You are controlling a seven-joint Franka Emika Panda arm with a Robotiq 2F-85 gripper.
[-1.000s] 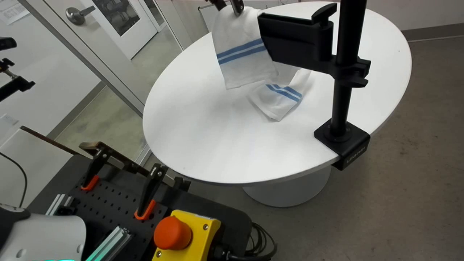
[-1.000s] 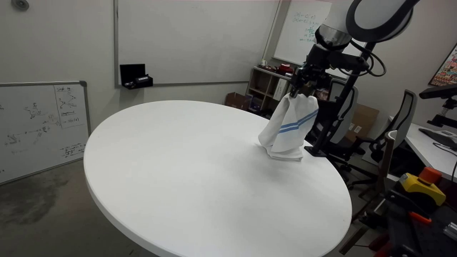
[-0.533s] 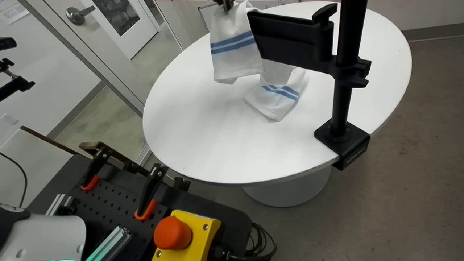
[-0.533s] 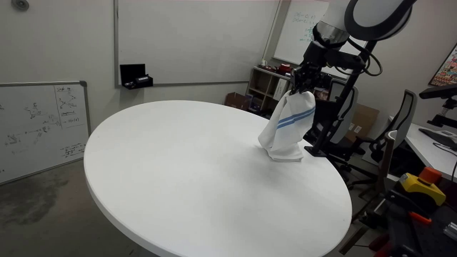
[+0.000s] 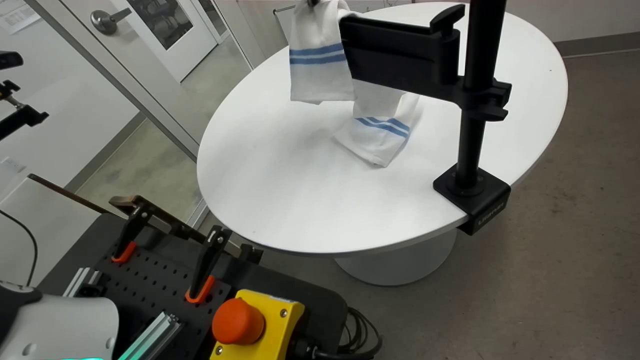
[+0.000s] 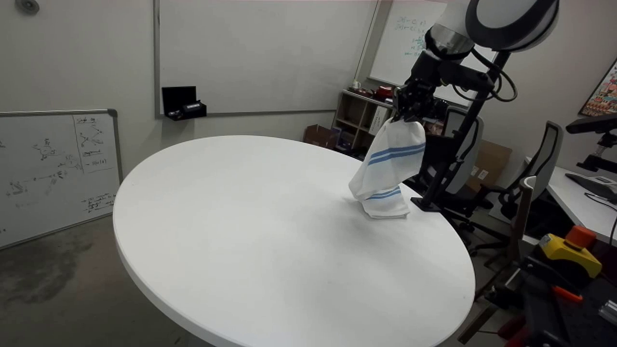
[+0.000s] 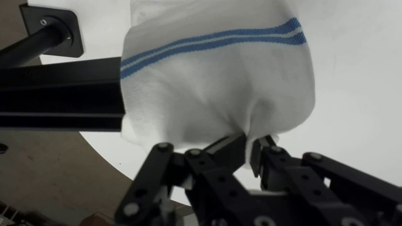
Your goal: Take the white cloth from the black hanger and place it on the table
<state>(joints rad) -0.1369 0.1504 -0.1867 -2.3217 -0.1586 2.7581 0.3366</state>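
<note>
Wrist view: the Robotiq gripper (image 7: 249,147) pinches a fold of the blue-striped white towel (image 7: 216,91), fingers (image 7: 232,152) nearly together. In an exterior view, the towel hangs from the gripper beside the end of the black hanger (image 5: 450,85), its lower end on the round white table (image 5: 280,200).

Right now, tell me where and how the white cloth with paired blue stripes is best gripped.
Probably by the raised top of the white cloth with paired blue stripes, coming from above, on the side away from the upright black hanger pole: fabric there gathers into a thin fold, which the black two-finger gripper pinches, and both striped ends lie lower.
</note>
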